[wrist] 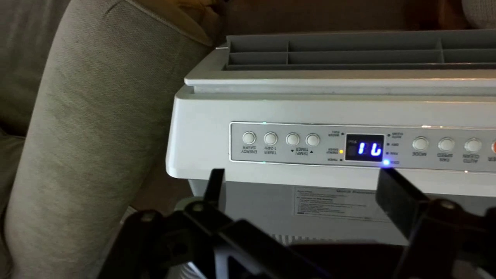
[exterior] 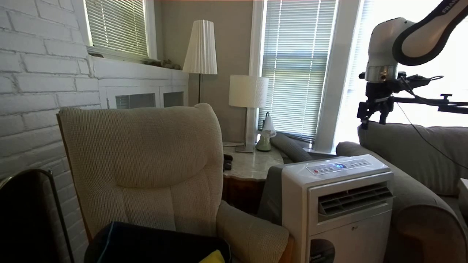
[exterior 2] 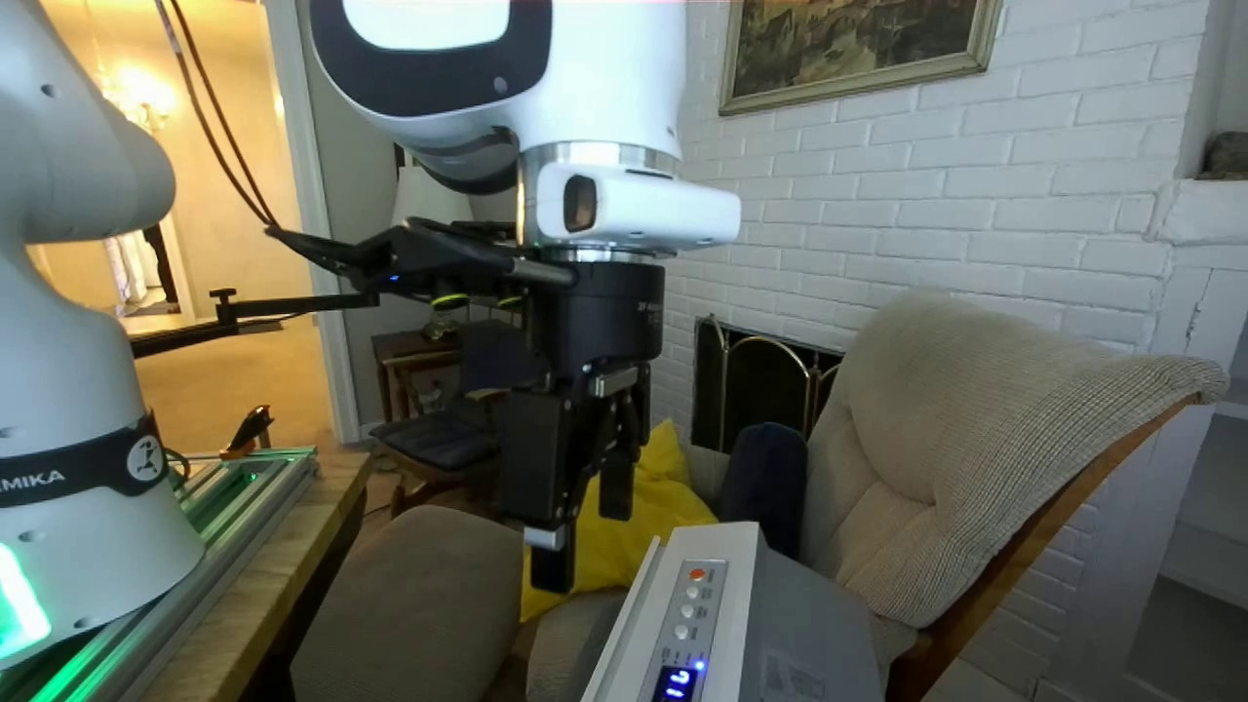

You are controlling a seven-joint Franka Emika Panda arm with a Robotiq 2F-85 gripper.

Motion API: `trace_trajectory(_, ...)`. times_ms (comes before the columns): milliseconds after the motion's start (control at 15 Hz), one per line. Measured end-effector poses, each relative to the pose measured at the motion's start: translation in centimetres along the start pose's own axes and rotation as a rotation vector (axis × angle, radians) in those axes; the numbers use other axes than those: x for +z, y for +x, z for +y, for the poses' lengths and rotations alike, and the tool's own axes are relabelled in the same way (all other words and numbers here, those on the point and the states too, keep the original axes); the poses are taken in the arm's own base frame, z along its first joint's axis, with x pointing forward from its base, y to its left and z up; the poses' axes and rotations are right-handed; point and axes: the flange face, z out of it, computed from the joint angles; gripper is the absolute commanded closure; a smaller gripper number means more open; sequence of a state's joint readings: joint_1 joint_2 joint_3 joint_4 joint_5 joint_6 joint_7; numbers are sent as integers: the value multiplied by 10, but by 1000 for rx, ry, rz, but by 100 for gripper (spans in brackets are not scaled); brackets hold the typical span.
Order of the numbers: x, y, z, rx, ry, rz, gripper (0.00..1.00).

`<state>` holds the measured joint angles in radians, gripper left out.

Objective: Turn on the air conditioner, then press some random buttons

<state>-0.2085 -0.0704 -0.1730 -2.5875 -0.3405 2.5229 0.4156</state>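
Note:
The white air conditioner (exterior: 347,226) stands between the beige armchair and a sofa; its top also shows in an exterior view (exterior 2: 746,585) and the wrist view (wrist: 205,128). Its panel display (wrist: 364,147) is lit with blue digits, with a blue and an amber light beside it. Small round buttons (wrist: 292,139) line the panel, lettering upside down in the wrist view; an orange-red button (exterior 2: 697,574) sits at one end. My gripper (wrist: 301,174) is open and empty, pointing down above the unit, apart from it, in both exterior views (exterior: 373,118) (exterior 2: 585,541).
The armchair (exterior: 146,153) stands beside the unit, with a yellow pillow (exterior 2: 648,497) near it. The sofa arm (wrist: 89,108) is close on the opposite side. A side table (exterior: 252,164) with lamps and a grey hose (exterior: 292,148) stand behind.

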Motion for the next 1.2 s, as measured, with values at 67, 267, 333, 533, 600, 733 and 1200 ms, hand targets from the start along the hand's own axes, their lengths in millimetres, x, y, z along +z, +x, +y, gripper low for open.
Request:
trace_trajectory(67, 1, 1, 5, -1, -9, 2, 0)
trace_trajectory(267, 4, 4, 19, 3, -29, 20, 0)
trace_trajectory(333, 5, 6, 23, 13, -28, 37, 0)
trace_trajectory(533, 6, 7, 23, 14, -27, 39, 0)
trace_trajectory(600, 5, 7, 22, 11, -27, 39, 0)
trace_trajectory(733, 5, 7, 22, 10, -27, 40, 0)
trace_trajectory(1200, 12, 6, 20, 7, -31, 26, 0)
